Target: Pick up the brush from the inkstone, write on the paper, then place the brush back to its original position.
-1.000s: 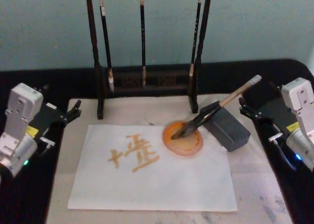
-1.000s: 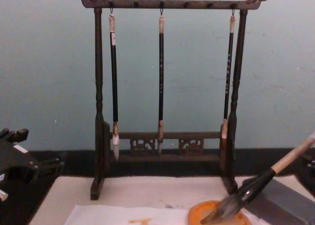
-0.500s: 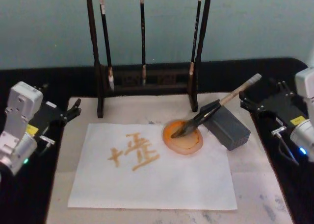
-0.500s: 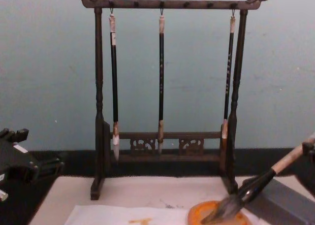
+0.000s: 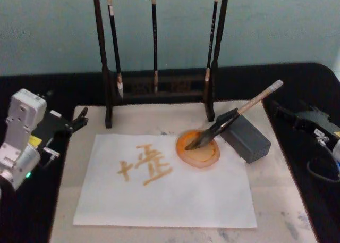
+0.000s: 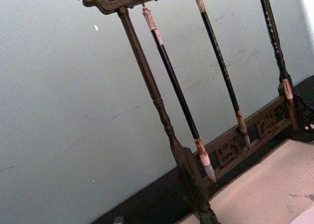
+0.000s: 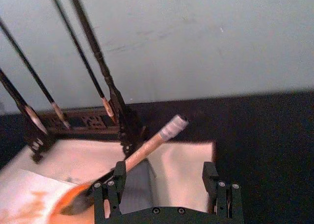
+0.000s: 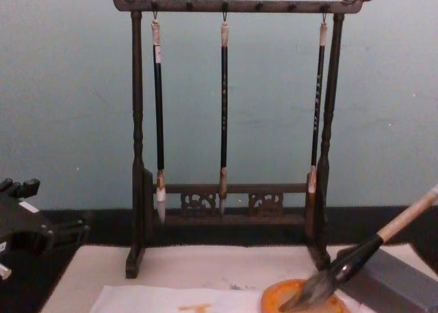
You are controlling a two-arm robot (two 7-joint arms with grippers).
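Holds left arm parked low at head view's L edge, white boxy wrist housing (image 5: 21,128) to the rear, black two-finger left gripper (image 5: 79,118) angled fwd & inward. Holds right arm low at R edge, black two-finger right gripper (image 5: 284,114) aimed inward w/ fingers (image 7: 117,182) spread wide, tips level in right wrist view

Black table (image 5: 297,89), beige felt mat (image 5: 276,200) on it, brush rack (image 5: 170,86) at rear
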